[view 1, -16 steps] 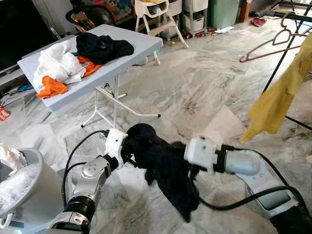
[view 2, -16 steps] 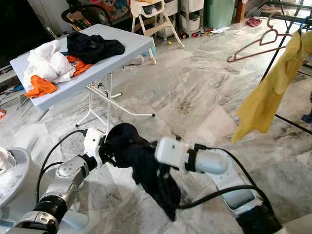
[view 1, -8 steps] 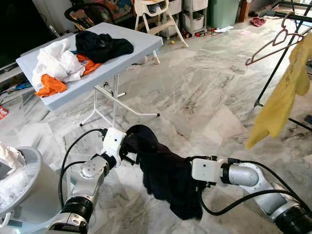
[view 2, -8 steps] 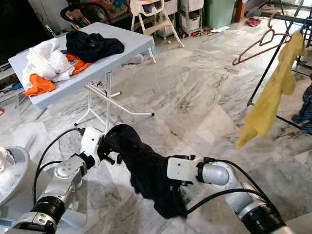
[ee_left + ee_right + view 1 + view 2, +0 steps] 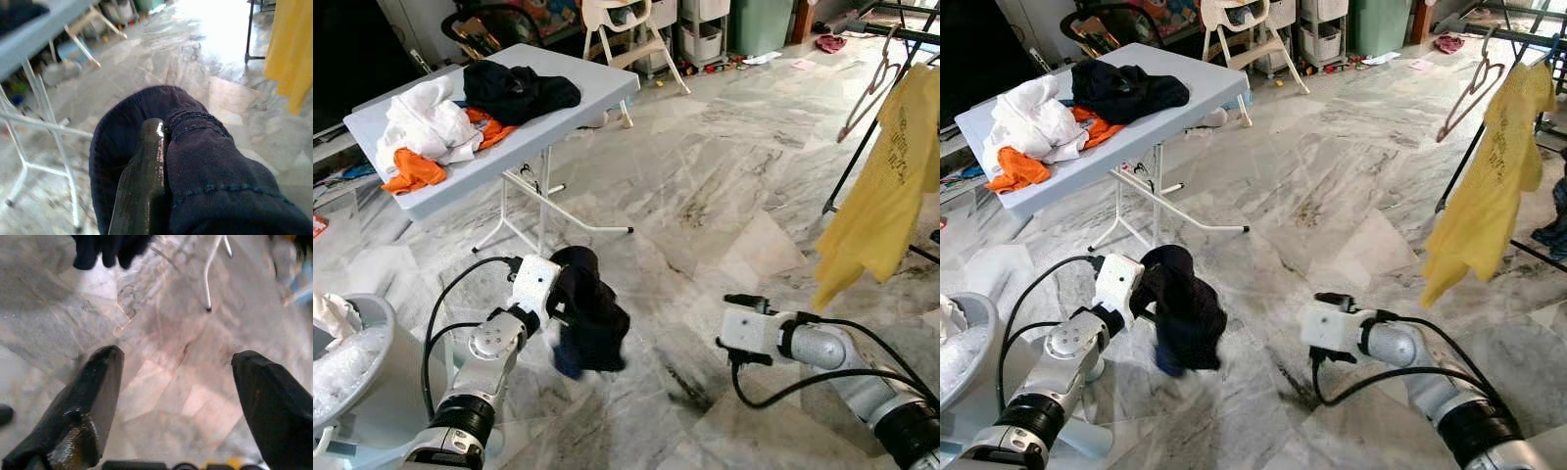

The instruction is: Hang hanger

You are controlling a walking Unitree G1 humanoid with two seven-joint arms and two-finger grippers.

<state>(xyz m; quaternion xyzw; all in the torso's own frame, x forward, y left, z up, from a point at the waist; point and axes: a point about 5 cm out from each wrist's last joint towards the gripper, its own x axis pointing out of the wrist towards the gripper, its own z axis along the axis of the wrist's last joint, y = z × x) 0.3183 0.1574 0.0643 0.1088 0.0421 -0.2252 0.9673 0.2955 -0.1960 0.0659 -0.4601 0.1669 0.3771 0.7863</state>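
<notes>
A dark navy garment (image 5: pixel 588 315) hangs bunched from my left gripper (image 5: pixel 560 294), which is shut on it low over the marble floor. In the left wrist view the cloth (image 5: pixel 205 171) wraps over one black finger (image 5: pixel 144 166). My right gripper (image 5: pixel 730 325) is open and holds nothing, a short way to the right of the garment. Its two fingers (image 5: pixel 93 396) stand wide apart above the floor. A pinkish-brown hanger (image 5: pixel 867 86) hangs on the black rack (image 5: pixel 858 132) at the far right, beside a yellow shirt (image 5: pixel 886 186).
A grey folding table (image 5: pixel 602 86) at the back left carries white, orange and black clothes. A white laundry basket (image 5: pixel 357 382) stands at my left. A high chair and storage bins line the far wall. Open marble floor lies between me and the rack.
My right gripper has let go of the dark garment and drawn back to the right. The garment, stretched between both grippers before, now hangs bunched from the left gripper alone.
</notes>
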